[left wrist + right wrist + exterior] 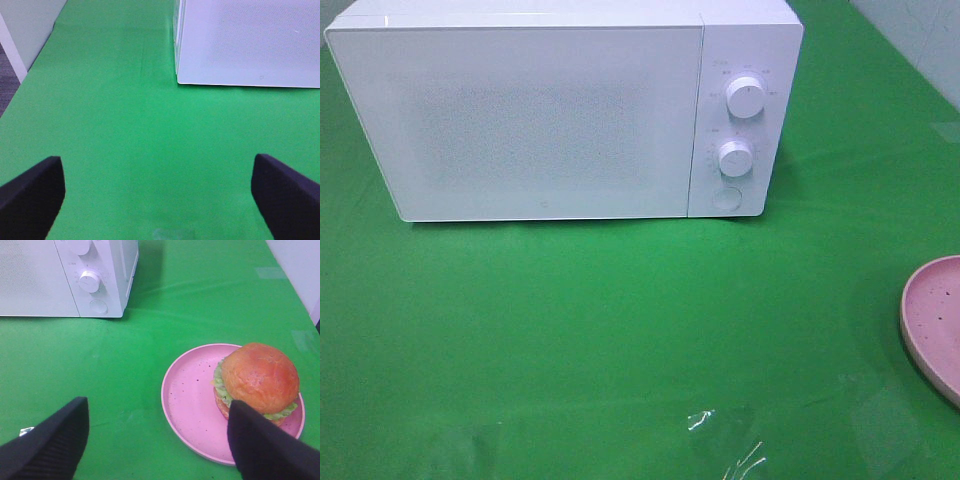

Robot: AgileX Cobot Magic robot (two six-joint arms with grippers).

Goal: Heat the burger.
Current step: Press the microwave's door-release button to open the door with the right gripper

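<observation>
The burger (259, 376), with a glossy golden-brown bun and green lettuce, sits on the far side of a pink speckled plate (192, 392). Only the plate's edge (935, 320) shows at the right border of the exterior high view; the burger is out of that view. A white microwave (560, 110) stands at the back with its door shut; it also shows in the left wrist view (250, 40) and the right wrist view (65, 275). My right gripper (155, 440) is open and empty, with one fingertip (265, 445) just in front of the burger. My left gripper (160, 195) is open and empty over the green cloth.
The microwave has two round knobs (746, 97) and a round button (727, 197) on its right panel. A green cloth (620, 330) covers the table. A white wall panel (30, 25) stands beyond the table's left edge.
</observation>
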